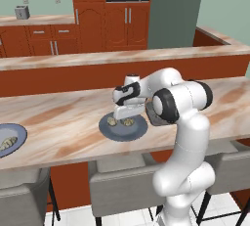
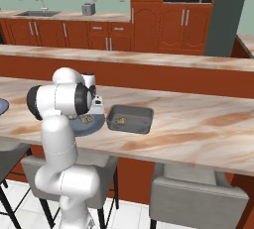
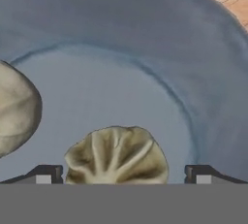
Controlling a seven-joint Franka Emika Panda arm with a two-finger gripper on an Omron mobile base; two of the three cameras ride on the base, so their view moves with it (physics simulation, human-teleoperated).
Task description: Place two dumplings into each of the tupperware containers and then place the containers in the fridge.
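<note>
Two dumplings (image 1: 122, 121) sit on the round plate (image 1: 110, 131) left of the tupperware container (image 2: 142, 124) — gripper (image 3: 122, 174) fully open, empty, one dumpling (image 3: 117, 155) centred between its fingertips.

Arm is folded forward from the base, elbow raised, forearm angled down, wrist turned so the hand points down. Gripper (image 3: 121, 177) is held low, jaws spread wide, one fingertip (image 3: 46, 174) seen at each side of the hand view. Nothing is gripped between them.
</note>
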